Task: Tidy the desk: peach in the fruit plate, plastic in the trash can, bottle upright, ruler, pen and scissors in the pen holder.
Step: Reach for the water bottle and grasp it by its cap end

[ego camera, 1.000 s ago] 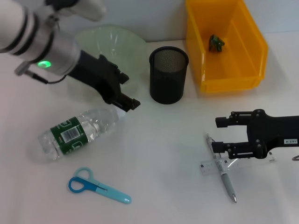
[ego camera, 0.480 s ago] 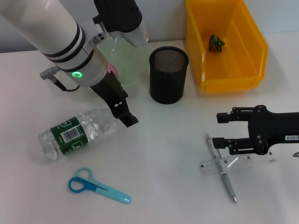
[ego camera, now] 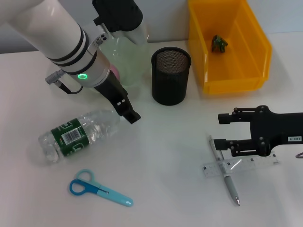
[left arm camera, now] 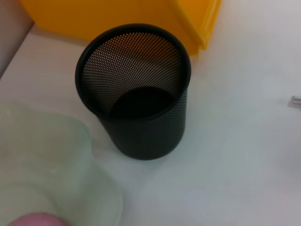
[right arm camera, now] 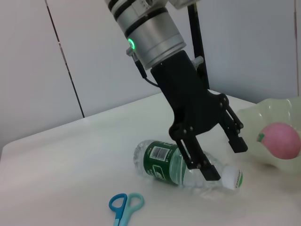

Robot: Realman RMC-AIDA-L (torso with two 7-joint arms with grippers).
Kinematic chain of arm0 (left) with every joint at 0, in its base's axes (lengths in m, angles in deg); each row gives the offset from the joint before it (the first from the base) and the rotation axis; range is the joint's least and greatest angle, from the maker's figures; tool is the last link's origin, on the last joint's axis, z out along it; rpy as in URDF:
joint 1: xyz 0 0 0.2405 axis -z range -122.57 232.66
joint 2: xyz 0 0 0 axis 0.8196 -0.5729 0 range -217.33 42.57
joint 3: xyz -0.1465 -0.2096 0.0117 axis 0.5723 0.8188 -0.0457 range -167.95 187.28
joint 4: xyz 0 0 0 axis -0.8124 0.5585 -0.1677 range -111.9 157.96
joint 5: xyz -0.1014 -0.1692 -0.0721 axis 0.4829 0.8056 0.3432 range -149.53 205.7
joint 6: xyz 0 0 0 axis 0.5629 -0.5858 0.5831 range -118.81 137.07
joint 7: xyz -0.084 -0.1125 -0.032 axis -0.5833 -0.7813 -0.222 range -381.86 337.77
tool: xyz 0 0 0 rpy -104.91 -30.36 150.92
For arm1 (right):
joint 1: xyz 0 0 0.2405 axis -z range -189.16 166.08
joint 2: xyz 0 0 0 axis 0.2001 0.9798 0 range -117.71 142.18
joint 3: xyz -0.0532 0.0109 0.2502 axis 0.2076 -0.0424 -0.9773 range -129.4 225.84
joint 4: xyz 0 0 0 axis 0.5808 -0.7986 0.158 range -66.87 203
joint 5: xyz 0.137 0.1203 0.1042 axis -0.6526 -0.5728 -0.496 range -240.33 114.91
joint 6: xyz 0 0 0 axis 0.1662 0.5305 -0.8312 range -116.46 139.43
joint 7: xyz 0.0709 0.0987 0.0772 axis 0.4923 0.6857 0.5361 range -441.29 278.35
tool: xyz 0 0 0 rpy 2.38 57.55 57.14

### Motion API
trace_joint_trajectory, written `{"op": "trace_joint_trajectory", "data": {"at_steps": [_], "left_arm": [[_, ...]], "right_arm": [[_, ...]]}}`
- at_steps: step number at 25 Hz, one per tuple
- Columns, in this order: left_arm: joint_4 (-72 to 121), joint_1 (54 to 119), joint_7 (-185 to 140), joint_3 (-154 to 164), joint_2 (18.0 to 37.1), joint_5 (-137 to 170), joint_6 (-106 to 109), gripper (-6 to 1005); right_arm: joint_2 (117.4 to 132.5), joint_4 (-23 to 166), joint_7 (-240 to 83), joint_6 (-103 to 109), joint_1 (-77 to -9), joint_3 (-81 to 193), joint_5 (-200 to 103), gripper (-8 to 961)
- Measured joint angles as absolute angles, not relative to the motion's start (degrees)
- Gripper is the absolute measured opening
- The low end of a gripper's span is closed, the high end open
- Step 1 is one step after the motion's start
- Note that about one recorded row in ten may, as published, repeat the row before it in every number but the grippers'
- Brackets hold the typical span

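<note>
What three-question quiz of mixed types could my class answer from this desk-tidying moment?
1. True or false: the bottle stands upright.
2. Multiple choice: where is the peach? A) in the yellow bin B) in the fruit plate C) in the pen holder
3. Fill in: the pen and ruler lie crossed below the ____ gripper.

Key
1. False: it lies on its side, the open left gripper over its cap end.
2. B.
3. Right, which is open. The pen holder is empty, and the scissors lie on the desk.
</note>
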State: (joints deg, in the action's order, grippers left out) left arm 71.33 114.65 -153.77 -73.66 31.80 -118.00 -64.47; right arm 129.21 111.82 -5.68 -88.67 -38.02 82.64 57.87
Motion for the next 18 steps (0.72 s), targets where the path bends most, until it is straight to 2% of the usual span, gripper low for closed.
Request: {"op": "trace_joint_trajectory", "data": {"at_steps": [18], "left_arm": [[64.84, 114.36, -154.50, -75.38, 31.80, -118.48, -57.61, 774]], "right_arm": [[129.51, 111.84, -5.71, -88.56, -38.08, 82.59, 57.87, 741]]}}
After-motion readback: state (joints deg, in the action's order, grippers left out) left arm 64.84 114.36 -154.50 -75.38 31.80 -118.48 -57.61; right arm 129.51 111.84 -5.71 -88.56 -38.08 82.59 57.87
